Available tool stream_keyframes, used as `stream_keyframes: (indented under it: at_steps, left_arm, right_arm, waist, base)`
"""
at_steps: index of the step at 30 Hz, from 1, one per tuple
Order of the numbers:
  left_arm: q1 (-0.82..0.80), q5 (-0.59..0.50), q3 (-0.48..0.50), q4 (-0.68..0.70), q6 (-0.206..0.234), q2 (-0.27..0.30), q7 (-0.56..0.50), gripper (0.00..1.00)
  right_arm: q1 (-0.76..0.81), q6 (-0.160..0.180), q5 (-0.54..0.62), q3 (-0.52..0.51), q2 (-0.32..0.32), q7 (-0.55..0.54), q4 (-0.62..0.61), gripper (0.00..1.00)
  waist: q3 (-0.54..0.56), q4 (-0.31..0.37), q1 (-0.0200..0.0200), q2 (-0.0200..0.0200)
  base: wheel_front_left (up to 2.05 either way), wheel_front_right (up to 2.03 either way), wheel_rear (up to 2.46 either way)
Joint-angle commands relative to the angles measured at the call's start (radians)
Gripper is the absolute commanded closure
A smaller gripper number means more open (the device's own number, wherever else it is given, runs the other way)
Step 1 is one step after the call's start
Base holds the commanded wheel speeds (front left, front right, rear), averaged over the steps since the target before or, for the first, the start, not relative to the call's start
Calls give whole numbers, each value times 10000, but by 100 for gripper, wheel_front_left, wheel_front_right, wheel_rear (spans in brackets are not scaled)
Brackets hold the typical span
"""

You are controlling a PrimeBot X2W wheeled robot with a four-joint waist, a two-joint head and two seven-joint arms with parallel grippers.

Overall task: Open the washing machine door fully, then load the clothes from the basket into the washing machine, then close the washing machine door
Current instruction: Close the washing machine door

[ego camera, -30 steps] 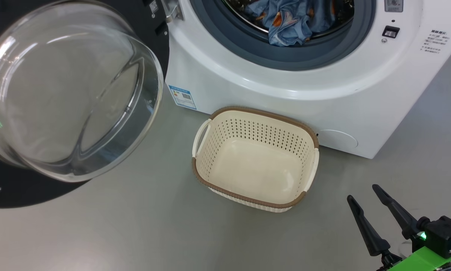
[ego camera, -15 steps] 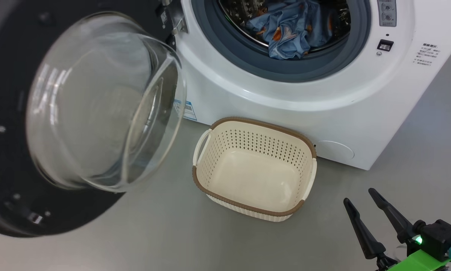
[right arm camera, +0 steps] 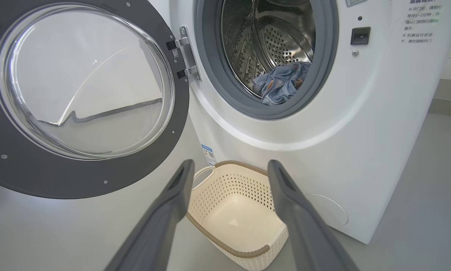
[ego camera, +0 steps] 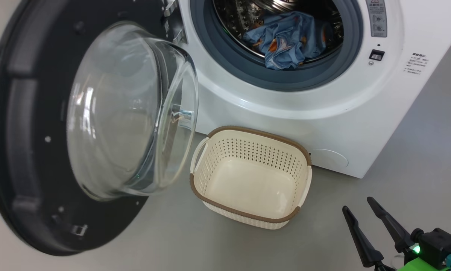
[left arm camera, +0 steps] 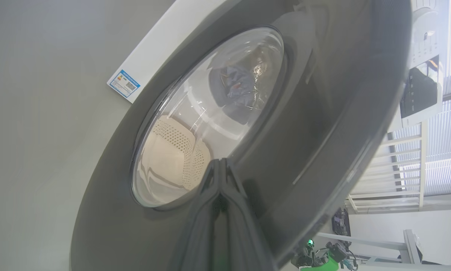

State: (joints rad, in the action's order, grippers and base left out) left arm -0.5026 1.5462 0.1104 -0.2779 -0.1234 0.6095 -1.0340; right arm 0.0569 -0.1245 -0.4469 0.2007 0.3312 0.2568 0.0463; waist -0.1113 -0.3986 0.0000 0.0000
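Grey and smooth, the floor (ego camera: 195, 241) carries everything here. The washing machine (ego camera: 323, 124) stands on it, and the basket (ego camera: 255, 148) sits upright just in front of the machine's lower face, near the small round cap (ego camera: 328, 158). You can see the basket's bare cream bottom. The clothes (ego camera: 285, 41) lie bunched in the steel drum, behind the grey gasket. The washing machine door (ego camera: 22, 150) hangs swung out on its hinges at your left, its glass bowl bulging toward the basket.

Your left tool (left arm camera: 219, 162) has its fingers pressed together with nothing between them. Its tips are up by the door's outer face at the edge of the glass, and you cannot tell whether they touch it. Your right tool (ego camera: 357, 203) hangs low over the floor to the right of the basket, fingers spread wide, holding nothing.

Past the door's edge, the left wrist view shows pale slatted blinds (left arm camera: 447, 169) and a white wall.
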Motion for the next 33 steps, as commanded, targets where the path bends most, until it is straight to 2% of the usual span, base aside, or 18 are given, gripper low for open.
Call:
stream_keyframes:
  at_steps: [1,10,18,25,33]
  left_arm:
    - [-134,149,303,421,-73,455,-157,100]
    - [2,469,-447,2139,-73,-97,-912,100]
    - [-369,234,-1344,3162,-73,-945,-892,100]
    - [-903,-266,-1952,3531,-73,-1608,-429,100]
    - [-1831,-898,-2542,2998,-73,-2334,539,100]
  right_arm:
    - [22,-62,16,103,101,49,-203,0]
    - [165,-62,47,-87,5,49,-221,0]
    - [72,-62,63,-173,-98,49,-241,0]
    - [-52,-62,62,-279,-208,49,-267,0]
    - [-261,-62,62,-425,-326,49,-302,0]
  waist:
    - [43,50,0,0]
    - [165,496,0,0]
    - [95,1197,0,0]
    - [-75,1931,0,0]
    - [-383,2737,0,0]
  base:
    - [0,0,0]
    - [0,0,0]
    - [0,0,0]
    - [0,0,0]
    - [0,0,0]
